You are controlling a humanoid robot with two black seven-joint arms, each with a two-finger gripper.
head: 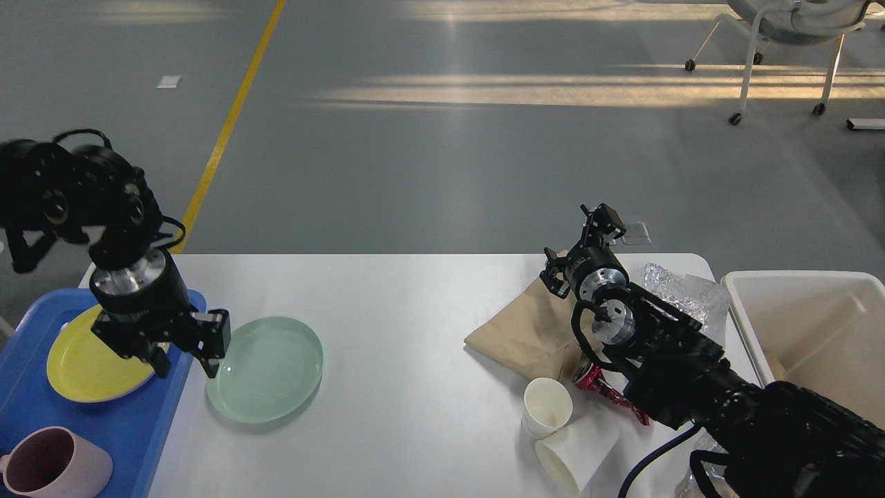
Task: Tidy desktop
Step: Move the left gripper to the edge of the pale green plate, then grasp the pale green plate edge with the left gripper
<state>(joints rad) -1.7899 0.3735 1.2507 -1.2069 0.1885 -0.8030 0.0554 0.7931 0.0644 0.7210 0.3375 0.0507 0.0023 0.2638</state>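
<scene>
Head view: the left hand (185, 360) hangs with fingers spread over the near-left rim of the pale green round plate (265, 368), which lies on the wide white surface (401, 304) just beside the blue plastic tray (148, 422). A shallow pinch on that thin rim could slip, or knock the yellow plate (76, 366) in the tray. The right hand (582, 245) sits over the brown paper bag (525, 332); it is open and empty. Paper cups (563, 432) and crumpled foil (684, 290) lie on the table beside the cream bin (816, 325).
</scene>
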